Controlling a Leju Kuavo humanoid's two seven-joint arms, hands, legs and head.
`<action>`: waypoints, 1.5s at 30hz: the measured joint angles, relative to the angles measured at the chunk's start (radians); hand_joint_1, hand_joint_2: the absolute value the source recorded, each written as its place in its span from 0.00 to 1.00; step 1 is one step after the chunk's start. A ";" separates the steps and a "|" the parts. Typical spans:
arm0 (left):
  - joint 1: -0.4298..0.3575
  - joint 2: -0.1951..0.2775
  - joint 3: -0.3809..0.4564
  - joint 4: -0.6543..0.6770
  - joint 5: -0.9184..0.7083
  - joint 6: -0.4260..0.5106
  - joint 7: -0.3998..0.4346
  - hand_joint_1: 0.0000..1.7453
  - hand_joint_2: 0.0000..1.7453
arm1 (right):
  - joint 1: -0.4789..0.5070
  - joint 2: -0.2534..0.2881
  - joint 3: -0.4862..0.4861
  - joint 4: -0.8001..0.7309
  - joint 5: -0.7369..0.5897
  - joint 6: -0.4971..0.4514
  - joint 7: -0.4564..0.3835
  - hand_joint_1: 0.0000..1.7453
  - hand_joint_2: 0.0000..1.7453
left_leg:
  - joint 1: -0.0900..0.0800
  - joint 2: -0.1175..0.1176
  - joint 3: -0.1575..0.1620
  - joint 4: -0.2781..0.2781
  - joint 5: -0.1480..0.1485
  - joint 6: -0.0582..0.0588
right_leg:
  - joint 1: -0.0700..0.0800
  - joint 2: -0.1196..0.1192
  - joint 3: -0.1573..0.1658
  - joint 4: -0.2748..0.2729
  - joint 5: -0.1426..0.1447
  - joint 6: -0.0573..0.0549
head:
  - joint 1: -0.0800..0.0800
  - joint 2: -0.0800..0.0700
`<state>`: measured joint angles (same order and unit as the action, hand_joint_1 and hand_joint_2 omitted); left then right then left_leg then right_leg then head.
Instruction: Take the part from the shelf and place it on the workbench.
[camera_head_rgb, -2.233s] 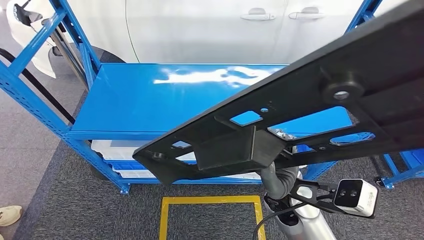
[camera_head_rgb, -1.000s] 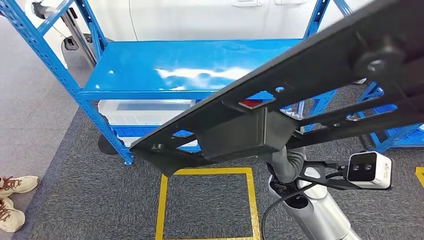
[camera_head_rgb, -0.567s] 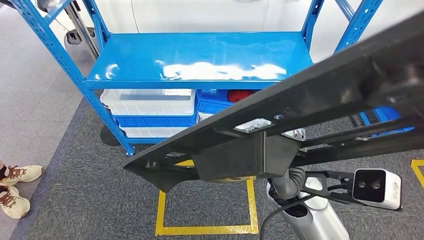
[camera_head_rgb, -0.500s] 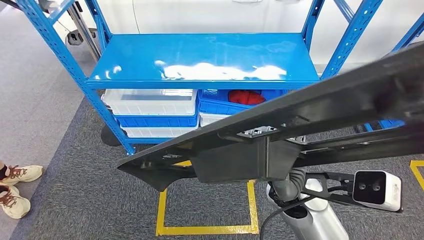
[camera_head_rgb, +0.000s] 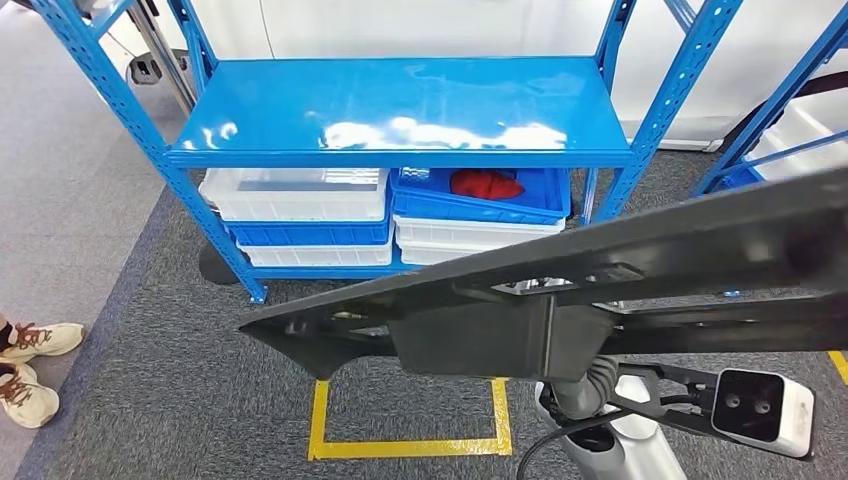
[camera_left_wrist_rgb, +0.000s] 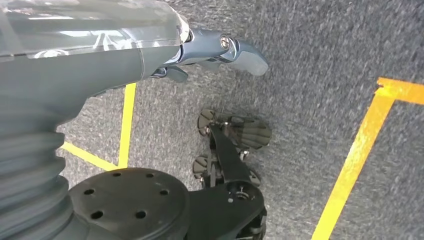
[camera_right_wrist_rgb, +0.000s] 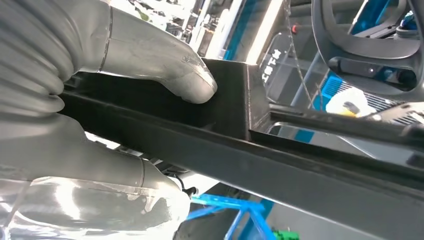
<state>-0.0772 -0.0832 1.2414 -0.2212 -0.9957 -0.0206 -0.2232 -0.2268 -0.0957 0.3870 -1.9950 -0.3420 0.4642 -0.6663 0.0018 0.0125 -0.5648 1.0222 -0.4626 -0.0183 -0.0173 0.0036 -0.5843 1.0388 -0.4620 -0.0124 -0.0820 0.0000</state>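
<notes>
Carrying the part (camera_head_rgb: 600, 290) away from the shelf (camera_head_rgb: 400, 110).
Right hand (camera_right_wrist_rgb: 100, 100) fingers grip the part; keep it level. Left hand (camera_left_wrist_rgb: 215, 50) hangs down, holding nothing, fingers apart.

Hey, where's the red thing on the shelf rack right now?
In the head view, the red item lies in the blue bin under the blue shelf top, right of the white bin.

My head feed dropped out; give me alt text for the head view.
A long black part crosses the foreground, carried above grey carpet with a yellow floor square. Behind stands a blue shelf, its top bare, bins beneath.
</notes>
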 joint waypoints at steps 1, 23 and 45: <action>0.000 0.000 0.000 0.000 0.001 0.000 0.000 0.00 1.00 | 0.004 0.006 -0.005 0.000 0.006 0.005 -0.004 1.00 1.00 | 0.002 -0.001 -0.008 0.021 -0.016 -0.006 | -0.002 0.002 0.000 -0.003 0.003 -0.006 | 0.000 0.000; 0.000 -0.003 -0.003 0.000 -0.006 -0.009 0.003 0.00 1.00 | 0.055 0.025 -0.043 -0.017 0.165 0.026 -0.031 1.00 1.00 | 0.001 0.032 0.020 -0.031 0.007 0.037 | -0.003 -0.002 -0.125 0.221 -0.071 0.036 | 0.000 0.000; -0.011 0.005 -0.009 0.000 -0.006 0.071 -0.082 0.00 1.00 | 0.044 0.043 -0.040 -0.036 0.226 -0.029 -0.030 1.00 1.00 | 0.011 -0.058 0.018 -0.012 -0.009 0.005 | 0.001 0.103 -0.022 -0.011 0.028 0.015 | 0.000 0.000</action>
<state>-0.0878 -0.0783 1.2327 -0.2209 -1.0022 0.0507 -0.3049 -0.1831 -0.0523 0.3468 -2.0312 -0.1163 0.4351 -0.6968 0.0131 -0.0452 -0.5466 1.0102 -0.4719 -0.0130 -0.0162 0.1066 -0.6067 1.0280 -0.4344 0.0024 -0.0817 0.0000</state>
